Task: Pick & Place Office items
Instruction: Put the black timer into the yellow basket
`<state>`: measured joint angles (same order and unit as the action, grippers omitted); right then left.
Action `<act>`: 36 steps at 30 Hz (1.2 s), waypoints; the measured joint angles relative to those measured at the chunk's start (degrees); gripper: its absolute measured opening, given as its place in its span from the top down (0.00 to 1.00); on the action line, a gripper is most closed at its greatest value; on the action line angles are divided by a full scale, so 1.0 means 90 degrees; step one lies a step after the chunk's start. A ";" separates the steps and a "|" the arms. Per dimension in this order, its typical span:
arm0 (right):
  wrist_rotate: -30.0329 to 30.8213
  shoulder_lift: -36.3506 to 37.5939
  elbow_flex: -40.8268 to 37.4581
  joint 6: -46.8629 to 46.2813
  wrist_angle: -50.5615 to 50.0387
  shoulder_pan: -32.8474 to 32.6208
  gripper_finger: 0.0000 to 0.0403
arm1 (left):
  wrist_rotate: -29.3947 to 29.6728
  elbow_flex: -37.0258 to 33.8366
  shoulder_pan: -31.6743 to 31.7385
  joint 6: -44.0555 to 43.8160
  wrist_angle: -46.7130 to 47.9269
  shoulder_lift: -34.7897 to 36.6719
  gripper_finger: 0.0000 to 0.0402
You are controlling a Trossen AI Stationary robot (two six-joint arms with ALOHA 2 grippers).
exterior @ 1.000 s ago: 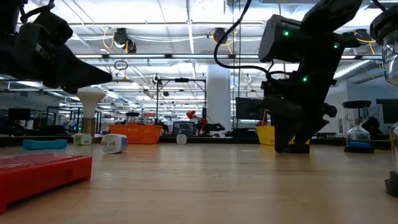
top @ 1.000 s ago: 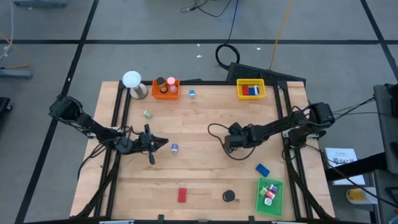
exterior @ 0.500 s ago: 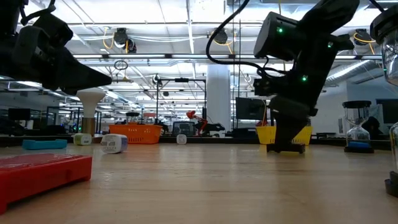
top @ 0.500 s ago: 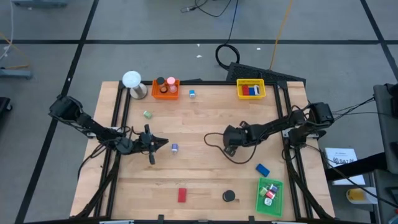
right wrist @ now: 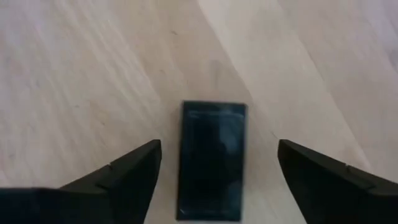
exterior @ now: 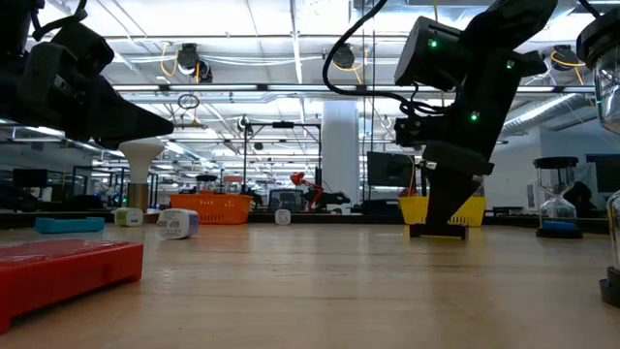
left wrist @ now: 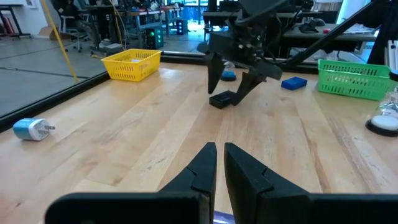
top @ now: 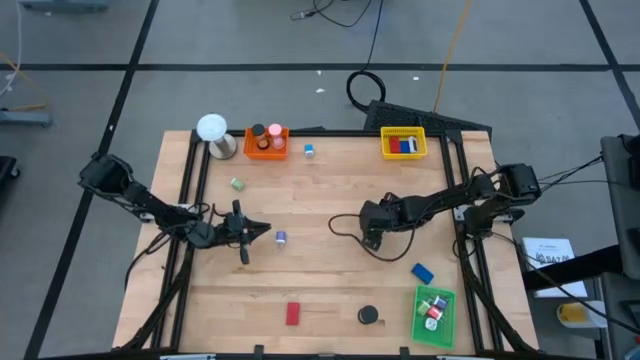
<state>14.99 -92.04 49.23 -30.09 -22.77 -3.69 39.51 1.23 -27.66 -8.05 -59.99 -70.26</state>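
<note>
While flat, black block (right wrist: 211, 160) lengthwise btwn jaws

A black block (right wrist: 211, 158) lies on pale wood-grain table (right wrist: 74, 74); the trays (top: 403, 144) look yellow, orange, green.

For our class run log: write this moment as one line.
right gripper: open, straddling black block mid-table | left gripper: shut, waiting, empty | block: flat on table, not gripped
</note>
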 joint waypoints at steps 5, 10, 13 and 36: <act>-0.0370 0.0045 0.0000 -0.0265 -0.0094 0.0130 0.23 | 0.0000 0.0000 0.0000 0.0000 0.0000 0.0000 0.92; -0.0408 -0.0114 0.0007 -0.0260 -0.0091 0.0120 0.36 | 0.0000 0.0000 0.0000 -0.0200 0.0000 0.0000 0.92; -0.0518 -0.0135 0.0012 -0.0288 -0.0052 0.0121 0.46 | -0.0002 0.0000 0.0019 -0.0312 0.0022 0.0000 0.92; -0.0578 -0.0147 0.0005 -0.0195 0.0171 0.0386 0.58 | -0.0056 0.0000 0.0668 0.0213 0.0223 0.0000 0.92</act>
<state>9.79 -93.36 49.28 -31.84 -21.23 -0.21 39.00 1.23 -21.65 -6.14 -57.98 -70.26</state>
